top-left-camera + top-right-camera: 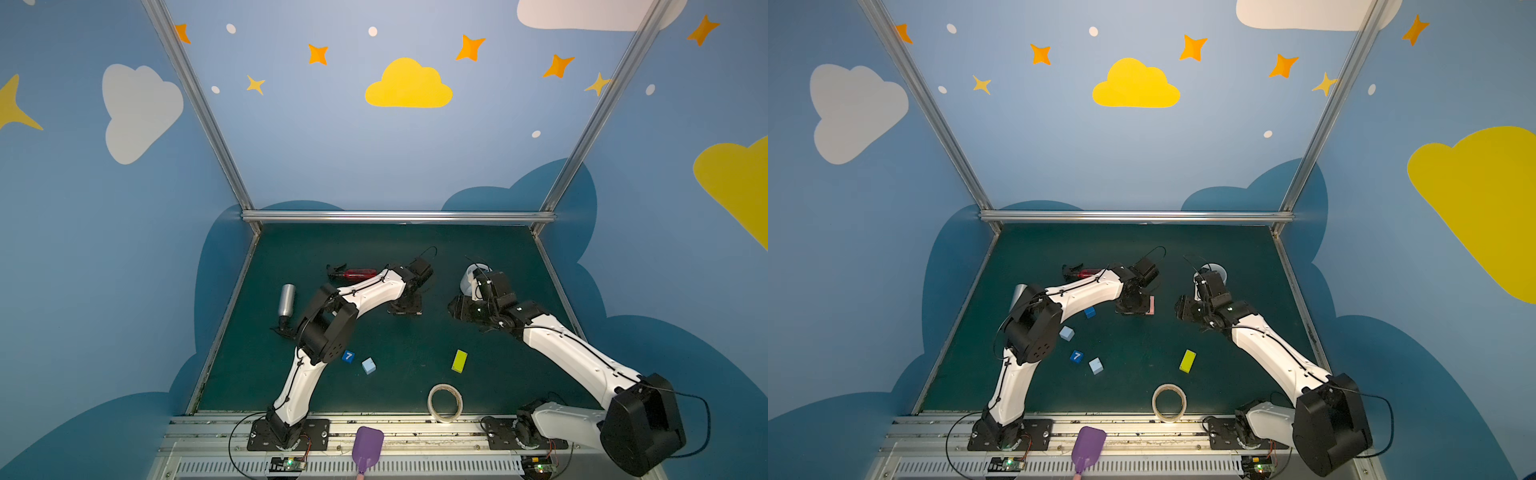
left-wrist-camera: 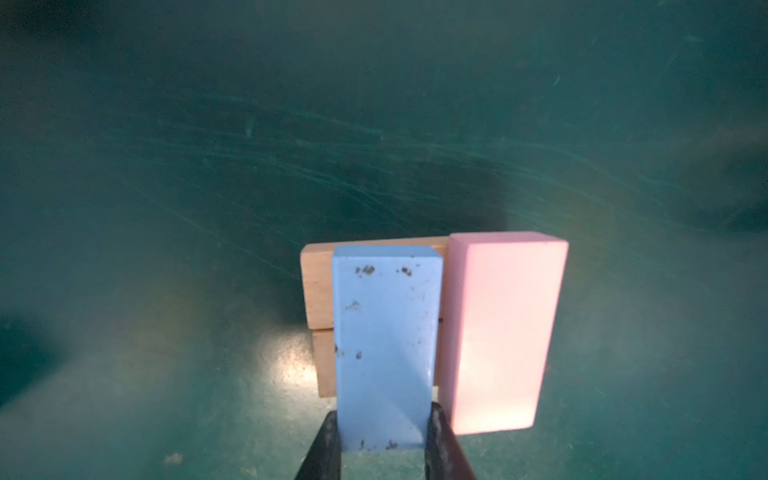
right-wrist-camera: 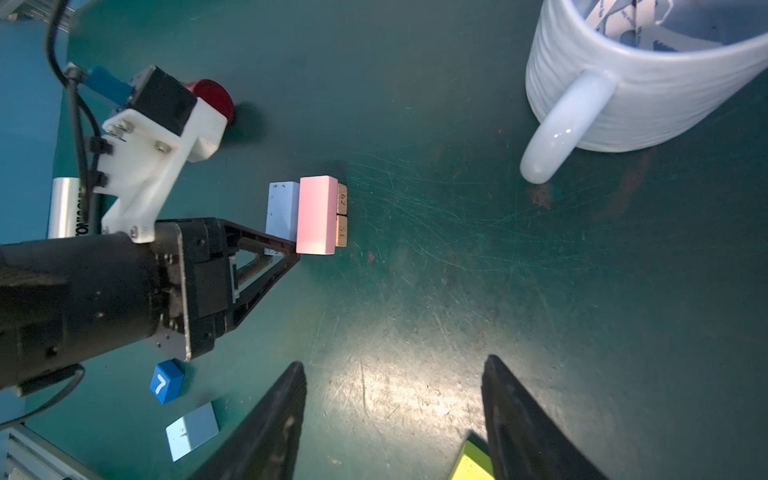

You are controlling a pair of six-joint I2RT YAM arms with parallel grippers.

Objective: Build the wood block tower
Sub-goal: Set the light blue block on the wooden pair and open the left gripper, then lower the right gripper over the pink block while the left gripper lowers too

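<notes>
My left gripper [image 2: 383,411] is shut on a light-blue flat block [image 2: 386,345]. It holds that block over two orange-tan blocks [image 2: 318,286] lying side by side, close beside a pink flat block [image 2: 503,332] that lies across them. This stack shows in the right wrist view with the pink block [image 3: 318,214] nearest. My right gripper [image 3: 395,362] is open and empty, to the right of the stack [image 1: 1151,305]. On the mat lie a blue cube marked "7" [image 1: 348,356], a light-blue cube [image 1: 368,365] and a yellow-green block [image 1: 459,360].
A white mug [image 3: 644,83] stands behind my right gripper. A red bottle [image 1: 357,273] and a silver bottle [image 1: 286,301] lie at the back left. A tape roll [image 1: 445,402] sits near the front edge. Two more cubes [image 1: 1066,333] [image 1: 1089,312] lie by the left arm.
</notes>
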